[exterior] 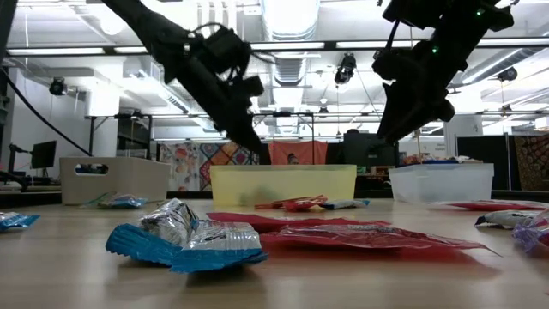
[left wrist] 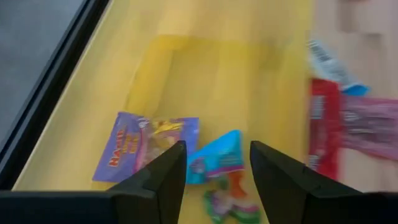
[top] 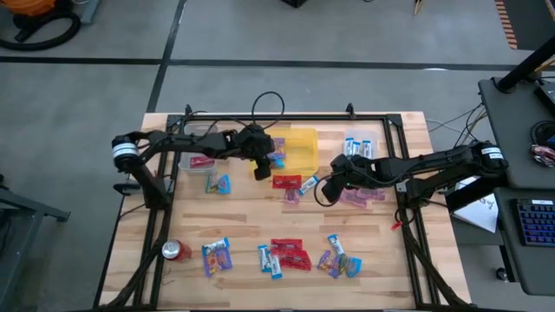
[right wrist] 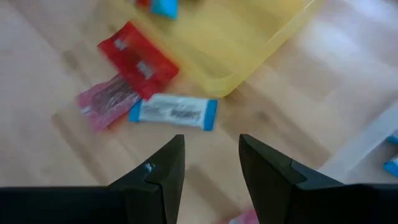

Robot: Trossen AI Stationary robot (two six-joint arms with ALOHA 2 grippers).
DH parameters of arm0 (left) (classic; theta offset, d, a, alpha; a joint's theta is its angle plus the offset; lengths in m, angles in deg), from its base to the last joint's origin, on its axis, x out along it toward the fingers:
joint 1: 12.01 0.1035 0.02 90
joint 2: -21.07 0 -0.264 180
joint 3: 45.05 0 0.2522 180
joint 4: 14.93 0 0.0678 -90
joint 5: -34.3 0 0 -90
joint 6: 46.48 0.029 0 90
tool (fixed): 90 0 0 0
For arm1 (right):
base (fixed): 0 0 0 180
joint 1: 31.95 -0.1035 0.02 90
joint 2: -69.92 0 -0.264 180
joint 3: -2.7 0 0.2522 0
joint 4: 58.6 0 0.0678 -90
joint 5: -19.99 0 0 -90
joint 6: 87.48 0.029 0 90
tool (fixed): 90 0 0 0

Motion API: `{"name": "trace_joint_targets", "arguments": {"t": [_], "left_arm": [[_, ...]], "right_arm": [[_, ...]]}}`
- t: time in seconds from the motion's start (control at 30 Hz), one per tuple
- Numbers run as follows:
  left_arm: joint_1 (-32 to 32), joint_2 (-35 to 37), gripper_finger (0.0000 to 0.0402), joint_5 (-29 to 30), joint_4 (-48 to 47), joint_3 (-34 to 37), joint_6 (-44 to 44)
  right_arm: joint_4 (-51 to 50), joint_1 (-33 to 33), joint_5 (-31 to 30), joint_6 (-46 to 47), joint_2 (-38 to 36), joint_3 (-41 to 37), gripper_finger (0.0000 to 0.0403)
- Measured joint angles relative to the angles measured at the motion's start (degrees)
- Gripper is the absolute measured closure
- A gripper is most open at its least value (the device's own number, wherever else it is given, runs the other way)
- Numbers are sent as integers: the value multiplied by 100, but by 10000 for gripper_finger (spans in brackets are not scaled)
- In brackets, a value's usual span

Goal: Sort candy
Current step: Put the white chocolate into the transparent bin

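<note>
While the left gripper point(left wrist: 216, 177) hangs spread and empty over the yellow bin point(left wrist: 224, 74), the purple packet point(left wrist: 146, 146) just beneath could snag on its fingers.

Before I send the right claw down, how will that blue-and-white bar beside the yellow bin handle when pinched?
The blue-and-white bar lies flat on the wooden table, so it will likely slide rather than roll if nudged. Its glossy wrapper looks slippery and probably crinkles at the ends. It seems small and light, so the open right claw should lift it easily; the yellow bin stands close behind.
</note>
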Motion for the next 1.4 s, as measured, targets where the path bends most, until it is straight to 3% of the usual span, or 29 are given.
{"name": "trace_joint_targets", "arguments": {"t": [0.47, 0.67, 0.87, 1.13, 1.4], "left_arm": [[-1486, 1612, 262, 65, 4, 693, -596], [-2202, 2437, 273, 1192, -16, 1255, -1044], [-2617, 3184, 279, 1513, 4, 1717, -1406], [-2659, 3705, 279, 1527, 26, 1975, -1552], [-2659, 3730, 279, 1527, 52, 2086, -1451]], "right_arm": [[1037, -644, 1827, 313, 419, 96, 259], [949, -1023, 2216, 923, 988, 430, 259], [-128, -1373, 2666, 1598, 1755, 1108, 259], [-2411, -1768, 2571, 2394, 2723, 2199, 259], [-2600, -2039, 2545, 2840, 3163, 2479, 213]]}}
